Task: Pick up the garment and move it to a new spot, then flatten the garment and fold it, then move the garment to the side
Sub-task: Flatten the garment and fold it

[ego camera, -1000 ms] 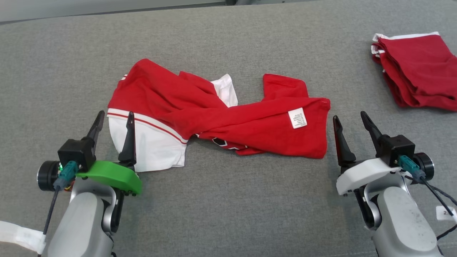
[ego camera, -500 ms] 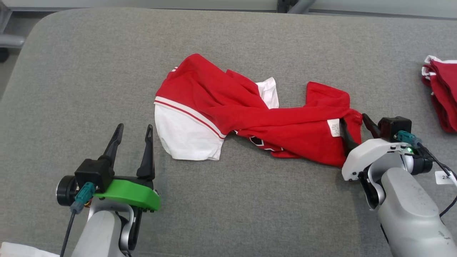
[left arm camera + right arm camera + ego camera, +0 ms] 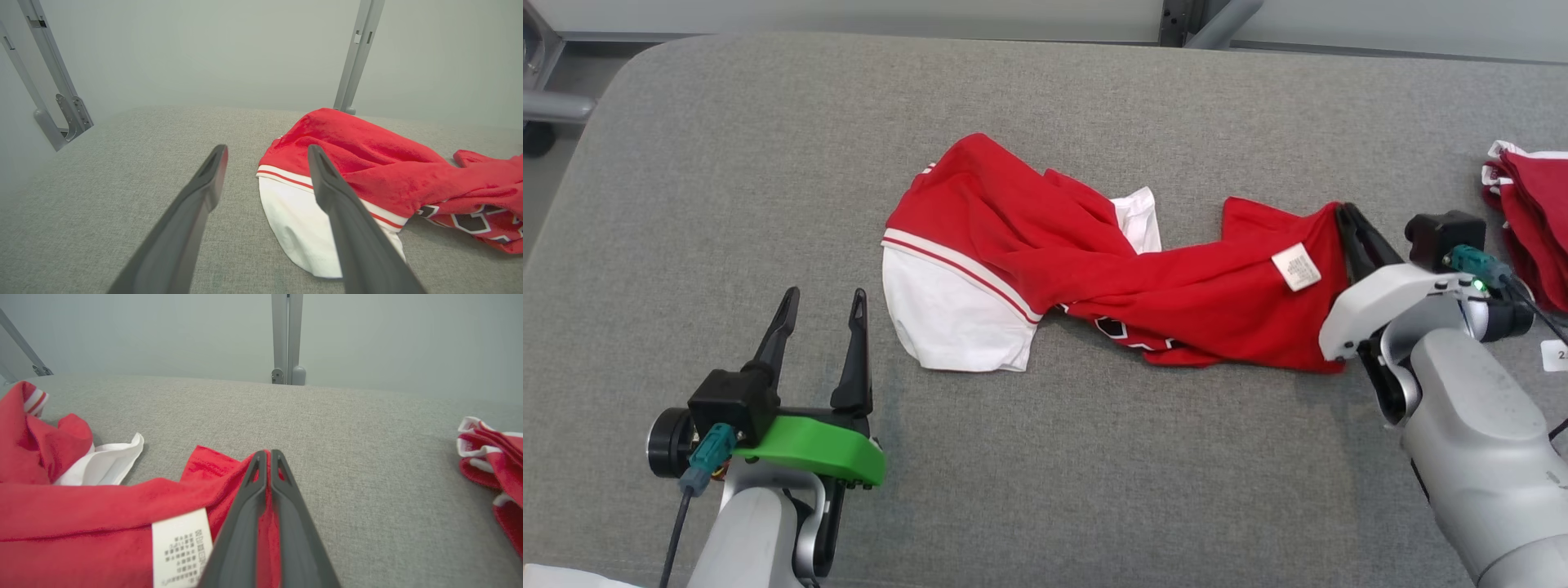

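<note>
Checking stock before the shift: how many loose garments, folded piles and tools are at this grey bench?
loose garment: 1
folded pile: 1
tools: 2 (left tool, right tool)
Total: 4

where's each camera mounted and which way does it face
Head view: on the robot's head, facing forward and down at the grey table and the red garment; shows left gripper open, right gripper shut on the garment's edge.
Left wrist view: on the left wrist, along the open left gripper toward the garment's white end.
Right wrist view: on the right wrist, along the shut right gripper over pinched red cloth.
Shared: head and right wrist views both show the white label and the folded pile.
</note>
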Controlling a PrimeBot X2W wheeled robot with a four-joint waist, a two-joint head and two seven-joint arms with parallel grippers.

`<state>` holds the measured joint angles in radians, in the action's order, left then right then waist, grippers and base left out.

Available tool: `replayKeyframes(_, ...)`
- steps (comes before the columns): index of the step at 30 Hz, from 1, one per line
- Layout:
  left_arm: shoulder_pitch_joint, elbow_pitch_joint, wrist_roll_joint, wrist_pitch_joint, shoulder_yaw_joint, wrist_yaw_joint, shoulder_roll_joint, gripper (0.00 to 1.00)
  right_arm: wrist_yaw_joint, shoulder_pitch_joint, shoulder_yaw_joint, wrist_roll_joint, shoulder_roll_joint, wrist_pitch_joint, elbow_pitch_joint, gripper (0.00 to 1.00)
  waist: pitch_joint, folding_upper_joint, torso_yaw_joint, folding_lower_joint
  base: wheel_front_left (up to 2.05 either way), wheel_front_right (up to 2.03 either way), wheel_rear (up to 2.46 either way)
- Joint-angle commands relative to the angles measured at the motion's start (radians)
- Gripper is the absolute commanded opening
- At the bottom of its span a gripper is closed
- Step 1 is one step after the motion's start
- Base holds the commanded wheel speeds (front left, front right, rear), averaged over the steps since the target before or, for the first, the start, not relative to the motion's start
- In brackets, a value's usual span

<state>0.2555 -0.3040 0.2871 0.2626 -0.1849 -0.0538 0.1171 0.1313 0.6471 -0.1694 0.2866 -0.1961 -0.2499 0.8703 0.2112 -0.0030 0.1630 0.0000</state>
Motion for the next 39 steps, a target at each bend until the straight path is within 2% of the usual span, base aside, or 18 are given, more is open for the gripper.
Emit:
replayKeyframes(1,-0.011,-0.001,-0.016,0.003,0.007,-0.008,-0.001,1.00,-0.001,0.034,-0.002,-0.012,-0.015,-0.011,-0.009,0.00,-0.001,0.0030,-0.004,0.0000,0.00,0.00,0.00)
replayKeyframes(6,-0.018,-0.004,-0.018,0.003,0.016,-0.011,-0.003,1.00,-0.001,0.113,0.009,-0.045,-0.036,-0.016,-0.072,0.00,-0.010,0.0030,-0.018,0.0000,0.00,0.00,0.00)
replayKeyframes(10,-0.027,-0.002,-0.023,0.003,0.024,-0.012,-0.007,1.00,-0.001,0.087,0.018,-0.060,-0.019,-0.015,-0.181,0.00,-0.020,0.0030,-0.039,0.0000,0.00,0.00,0.00)
replayKeyframes(17,-0.049,0.000,-0.029,0.003,0.033,-0.016,-0.012,1.00,-0.001,-0.191,-0.025,-0.035,0.025,-0.015,-0.406,0.00,-0.041,0.0030,-0.090,0.0000,0.00,0.00,0.00)
replayKeyframes(22,-0.062,0.005,-0.035,0.003,0.043,-0.015,-0.002,1.00,-0.001,-0.413,-0.030,-0.018,0.059,-0.015,-0.513,0.00,-0.044,0.0030,-0.136,0.0000,0.00,0.00,0.00)
replayKeyframes(29,-0.046,0.007,-0.036,0.003,0.056,-0.016,0.004,1.00,-0.001,-0.566,-0.012,-0.031,0.101,-0.015,-0.521,0.00,-0.032,0.0030,-0.186,0.0000,0.00,0.00,0.00)
replayKeyframes(35,-0.053,-0.003,-0.038,0.003,0.054,-0.020,-0.002,1.00,-0.001,-0.588,0.018,-0.064,0.105,-0.015,-0.461,0.00,-0.039,0.0030,-0.200,0.0000,0.00,0.00,0.00)
replayKeyframes(36,-0.054,-0.004,-0.037,0.003,0.054,-0.020,-0.003,1.00,-0.001,-0.590,0.011,-0.080,0.105,-0.015,-0.449,0.07,-0.041,0.0030,-0.200,0.0000,0.00,0.00,0.00)
replayKeyframes(37,-0.056,-0.005,-0.036,0.003,0.054,-0.022,-0.004,1.00,-0.001,-0.591,0.010,-0.088,0.106,-0.015,-0.439,0.50,-0.042,0.0030,-0.200,0.0000,0.00,0.00,0.00)
replayKeyframes(38,-0.058,-0.006,-0.035,0.003,0.055,-0.022,-0.006,1.00,-0.001,-0.590,0.010,-0.090,0.106,-0.015,-0.433,1.00,-0.044,0.0030,-0.199,0.0000,0.00,0.00,0.00)
replayKeyframes(39,-0.062,-0.008,-0.033,0.003,0.055,-0.023,-0.007,1.00,-0.001,-0.592,0.010,-0.090,0.106,-0.015,-0.428,1.00,-0.044,0.0030,-0.198,0.0000,0.00,0.00,0.00)
